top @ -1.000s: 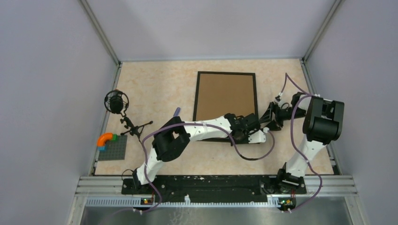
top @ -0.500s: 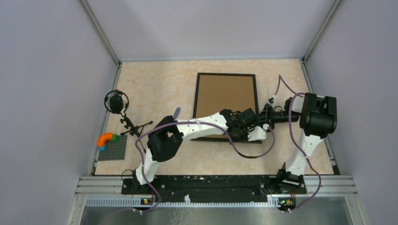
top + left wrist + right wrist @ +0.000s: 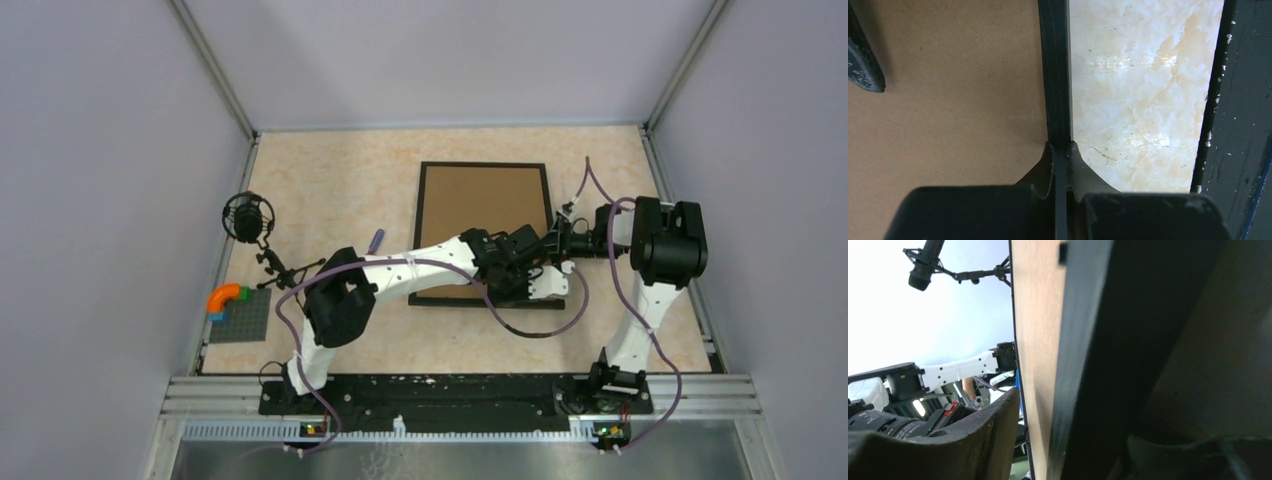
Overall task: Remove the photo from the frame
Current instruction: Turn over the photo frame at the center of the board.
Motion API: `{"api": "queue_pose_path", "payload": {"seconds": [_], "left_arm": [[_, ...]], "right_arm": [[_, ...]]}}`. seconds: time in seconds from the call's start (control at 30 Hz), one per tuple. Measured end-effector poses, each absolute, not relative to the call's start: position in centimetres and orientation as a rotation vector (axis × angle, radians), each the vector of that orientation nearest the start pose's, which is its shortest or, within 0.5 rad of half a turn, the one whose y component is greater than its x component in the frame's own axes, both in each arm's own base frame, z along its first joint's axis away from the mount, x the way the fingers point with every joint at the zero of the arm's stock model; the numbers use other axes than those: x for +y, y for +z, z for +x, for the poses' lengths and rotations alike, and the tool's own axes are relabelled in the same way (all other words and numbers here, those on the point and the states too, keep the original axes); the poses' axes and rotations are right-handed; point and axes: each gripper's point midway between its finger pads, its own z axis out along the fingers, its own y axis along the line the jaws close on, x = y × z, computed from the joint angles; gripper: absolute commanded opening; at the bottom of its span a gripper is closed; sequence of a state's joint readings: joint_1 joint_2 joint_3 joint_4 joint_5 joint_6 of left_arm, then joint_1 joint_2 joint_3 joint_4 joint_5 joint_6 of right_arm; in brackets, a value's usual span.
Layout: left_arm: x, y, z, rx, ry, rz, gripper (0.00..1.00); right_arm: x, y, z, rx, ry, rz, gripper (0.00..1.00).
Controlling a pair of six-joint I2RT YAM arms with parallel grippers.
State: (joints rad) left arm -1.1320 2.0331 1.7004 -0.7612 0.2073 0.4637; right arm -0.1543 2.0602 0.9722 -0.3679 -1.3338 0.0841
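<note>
The frame [image 3: 482, 225] lies back up on the table, its brown board facing me. The photo is hidden. My left gripper [image 3: 528, 268] is at the frame's near edge. In the left wrist view it [image 3: 1061, 150] is shut on the frame's thin black rim [image 3: 1058, 75], with the board [image 3: 948, 100] to its left. My right gripper [image 3: 557, 240] is at the frame's right edge. In the right wrist view its jaws straddle the black rim [image 3: 1088, 365], open, and one finger [image 3: 973, 440] stands apart from the board [image 3: 1035, 330].
A black microphone on a small stand [image 3: 250, 218] is at the left edge. A grey brick plate with an orange arch [image 3: 238, 312] lies in front of it. A small purple object [image 3: 376, 240] lies left of the frame. Walls close in on three sides.
My right gripper has moved left from beside the frame onto its right edge. My left arm has shifted slightly left, still at the frame's near edge. The frame has shifted a little.
</note>
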Motion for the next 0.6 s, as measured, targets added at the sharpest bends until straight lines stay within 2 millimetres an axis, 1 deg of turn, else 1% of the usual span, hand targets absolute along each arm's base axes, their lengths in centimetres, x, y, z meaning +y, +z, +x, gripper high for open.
{"api": "queue_pose_path", "payload": {"seconds": [0.03,0.1,0.13,0.2,0.23,0.27,0.3,0.37,0.4,0.5,0.57,0.6], "left_arm": [[-43.3,8.7,18.3,-2.353,0.625,-2.541,0.00],[-43.2,8.6,18.2,-2.347,0.631,-2.537,0.00],[-43.1,8.4,18.2,-2.345,0.630,-2.533,0.00],[-42.9,8.2,18.0,-2.340,0.633,-2.521,0.09],[-42.7,8.0,17.9,-2.340,0.634,-2.511,0.16],[-42.6,8.0,18.0,-2.347,0.635,-2.503,0.26],[-42.8,8.2,18.1,-2.356,0.660,-2.496,0.35],[-42.8,8.8,18.5,-2.388,0.700,-2.473,0.49],[-42.8,9.2,18.9,-2.405,0.723,-2.461,0.59],[-42.0,10.9,20.8,-2.502,0.806,-2.380,0.84],[-41.3,12.5,22.4,-2.573,0.863,-2.337,0.97],[-41.0,13.5,23.1,-2.610,0.892,-2.321,0.99]], "right_arm": [[12.6,4.1,30.6,2.358,1.859,0.181,0.43],[12.7,3.8,30.8,2.365,1.861,0.196,0.27],[12.7,3.5,30.7,2.376,1.866,0.216,0.21],[13.0,3.6,30.2,2.379,1.919,0.256,0.11],[13.0,3.6,30.1,2.376,1.929,0.252,0.06],[13.0,3.7,29.9,2.369,1.935,0.233,0.01],[13.0,3.3,29.8,2.375,1.906,0.193,0.00],[12.9,3.3,29.7,2.385,1.897,0.176,0.00],[12.8,3.3,29.6,2.393,1.890,0.171,0.00],[12.2,3.4,29.6,2.411,1.867,0.186,0.00],[11.6,3.7,29.8,2.433,1.831,0.189,0.00],[11.4,4.0,30.0,2.447,1.811,0.188,0.00]]}}
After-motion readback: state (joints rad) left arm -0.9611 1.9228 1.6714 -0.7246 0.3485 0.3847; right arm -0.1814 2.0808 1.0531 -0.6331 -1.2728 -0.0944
